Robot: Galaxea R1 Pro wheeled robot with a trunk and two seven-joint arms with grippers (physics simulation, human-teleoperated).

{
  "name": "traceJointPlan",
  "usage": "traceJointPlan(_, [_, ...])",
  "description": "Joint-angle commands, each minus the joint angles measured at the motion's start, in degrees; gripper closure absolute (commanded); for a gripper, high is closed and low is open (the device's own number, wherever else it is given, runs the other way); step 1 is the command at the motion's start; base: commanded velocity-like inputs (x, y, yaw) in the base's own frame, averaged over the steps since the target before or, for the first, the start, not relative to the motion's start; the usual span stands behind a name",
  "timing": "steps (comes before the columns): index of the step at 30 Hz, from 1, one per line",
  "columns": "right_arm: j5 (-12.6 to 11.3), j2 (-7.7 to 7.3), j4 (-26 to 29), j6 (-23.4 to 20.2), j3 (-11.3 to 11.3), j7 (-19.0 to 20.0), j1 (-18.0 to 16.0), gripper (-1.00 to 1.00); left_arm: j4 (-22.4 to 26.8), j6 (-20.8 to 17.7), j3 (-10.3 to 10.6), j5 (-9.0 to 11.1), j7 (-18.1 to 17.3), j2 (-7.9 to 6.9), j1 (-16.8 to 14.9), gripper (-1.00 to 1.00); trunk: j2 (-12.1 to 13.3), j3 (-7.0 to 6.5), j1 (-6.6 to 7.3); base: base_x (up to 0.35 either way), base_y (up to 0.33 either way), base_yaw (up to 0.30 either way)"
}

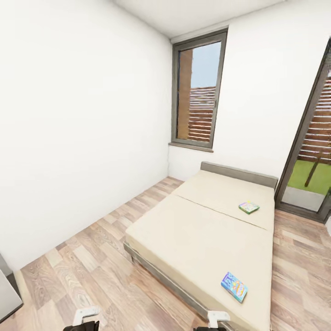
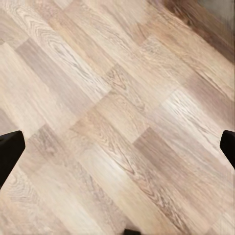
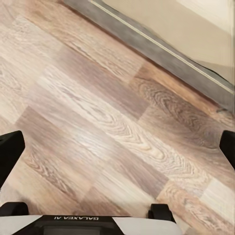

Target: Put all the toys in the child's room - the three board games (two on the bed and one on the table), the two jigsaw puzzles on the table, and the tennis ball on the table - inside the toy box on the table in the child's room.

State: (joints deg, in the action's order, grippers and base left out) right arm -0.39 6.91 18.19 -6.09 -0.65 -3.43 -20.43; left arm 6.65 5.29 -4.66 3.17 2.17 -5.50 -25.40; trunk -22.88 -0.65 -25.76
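Observation:
Two board games lie flat on the beige bed (image 1: 193,230). A blue, colourful board game (image 1: 234,286) rests near the bed's front right corner. A green board game (image 1: 248,207) lies farther back, near the headboard. Both my arms hang low at the bottom of the head view, left (image 1: 85,316) and right (image 1: 218,317), short of the bed's foot. My left gripper (image 2: 117,152) is open over bare wood floor, its dark fingertips (image 2: 10,149) spread wide. My right gripper (image 3: 117,152) is open too, above the floor beside the bed's grey frame (image 3: 161,51).
A white wall runs along the left, with wood floor (image 1: 92,257) between it and the bed. A tall window (image 1: 198,92) sits in the far wall and a glass door (image 1: 312,151) at the right. A grey furniture edge (image 1: 7,294) juts in at the lower left.

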Motion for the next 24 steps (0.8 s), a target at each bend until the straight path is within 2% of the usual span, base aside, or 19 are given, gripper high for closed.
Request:
traceJointPlan(1, [0.0, 0.03, 0.1, -0.3, -0.1, -0.2, 0.0, -1.00, -0.1, 0.2, -0.3, 0.3, -0.1, 0.00, 0.0, -1.00, 0.0, -0.01, -0.02, 0.039, 0.141, -0.264])
traceJointPlan(8, [-0.1, 0.03, 0.1, -0.3, -0.1, -0.2, 0.0, -1.00, -0.1, 0.2, -0.3, 0.3, -0.1, -0.03, 0.0, -1.00, 0.0, -0.25, -0.02, 0.114, 0.172, -0.265])
traceJointPlan(20, [-0.1, -0.11, 0.1, -0.4, -0.1, -0.2, 0.0, -1.00, -0.1, 0.2, -0.3, 0.3, -0.1, -0.04, 0.1, -1.00, 0.0, -0.66, -0.02, 0.054, 0.029, -0.265])
traceJointPlan(24, [-0.2, -0.19, 0.1, -0.4, -0.2, -0.2, 0.0, -1.00, -0.1, 0.2, -0.3, 0.3, -0.1, -0.10, 0.1, -1.00, 0.0, -0.80, -0.02, 0.055, 0.144, -0.265])
